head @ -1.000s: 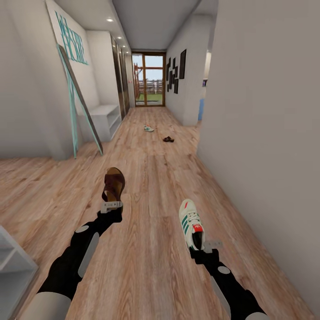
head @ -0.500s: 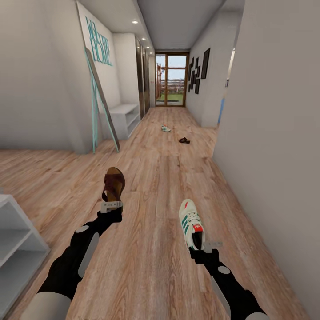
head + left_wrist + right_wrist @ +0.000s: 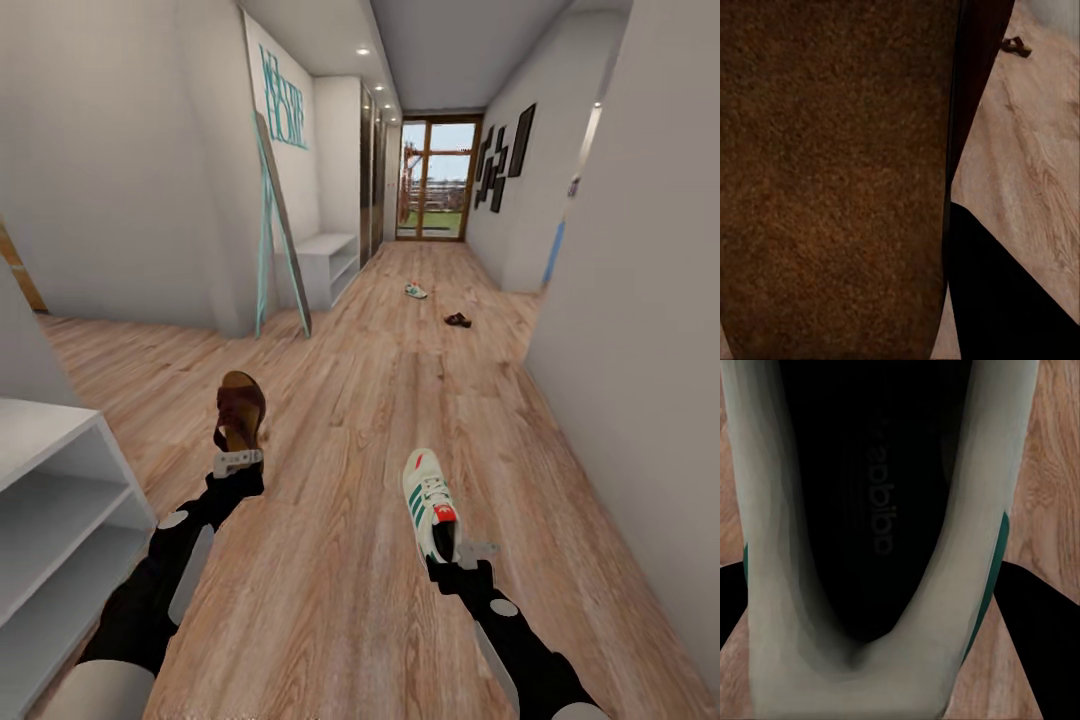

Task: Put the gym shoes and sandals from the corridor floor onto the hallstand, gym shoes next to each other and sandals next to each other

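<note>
The camera swings left: the white shelf unit [image 3: 60, 520] at lower left fills more of the frame, while the far gym shoe [image 3: 416, 291] and far sandal [image 3: 458, 320] drift right. The held sandal [image 3: 240, 412] shifts slightly left.

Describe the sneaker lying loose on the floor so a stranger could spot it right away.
Look down the corridor toward the glass door at its far end. On the wood-plank floor before it lies a white sneaker with green stripes; its neighbour, nearer the right wall, is a dark brown sandal.
</note>
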You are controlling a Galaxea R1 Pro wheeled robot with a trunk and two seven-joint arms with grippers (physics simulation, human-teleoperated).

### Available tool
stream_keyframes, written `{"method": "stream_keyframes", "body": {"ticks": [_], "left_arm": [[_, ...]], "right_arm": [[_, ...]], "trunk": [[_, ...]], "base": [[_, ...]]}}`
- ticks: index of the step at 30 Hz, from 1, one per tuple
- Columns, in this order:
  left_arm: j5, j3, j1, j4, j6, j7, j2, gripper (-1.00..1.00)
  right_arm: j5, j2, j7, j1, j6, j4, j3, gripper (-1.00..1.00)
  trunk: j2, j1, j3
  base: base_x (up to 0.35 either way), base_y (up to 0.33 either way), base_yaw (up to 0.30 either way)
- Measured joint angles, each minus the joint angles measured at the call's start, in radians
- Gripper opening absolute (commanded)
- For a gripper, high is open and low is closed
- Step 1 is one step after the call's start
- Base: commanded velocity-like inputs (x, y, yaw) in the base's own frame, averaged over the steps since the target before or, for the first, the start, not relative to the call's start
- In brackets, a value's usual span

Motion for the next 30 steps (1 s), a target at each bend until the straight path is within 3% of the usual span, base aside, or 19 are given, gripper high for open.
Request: {"method": "stream_keyframes", "body": {"ticks": [2,5,17,30], "left_arm": [[-0.002,0.016,0.059,0.001,-0.176,0.000,-0.001,-1.00],[0.000,0.018,0.083,0.001,-0.257,0.001,-0.001,-1.00],[0.001,0.017,0.093,0.000,-0.277,0.002,-0.004,-1.00],[0.001,0.017,0.093,0.000,-0.277,0.002,-0.004,-1.00]], "right_arm": [[0.000,0.000,0.000,0.000,0.000,0.000,0.000,-1.00],[0.000,0.000,0.000,0.000,0.000,0.000,0.000,-1.00],[0.000,0.000,0.000,0.000,0.000,0.000,0.000,-1.00],[0.000,0.000,0.000,0.000,0.000,0.000,0.000,-1.00]], "trunk": [[0.000,0.000,0.000],[0.000,0.000,0.000],[0.000,0.000,0.000],[0.000,0.000,0.000]], "base": [[0.000,0.000,0.295],[0.000,0.000,0.295],[0.000,-0.015,0.295],[0.000,-0.261,0.295]]}}
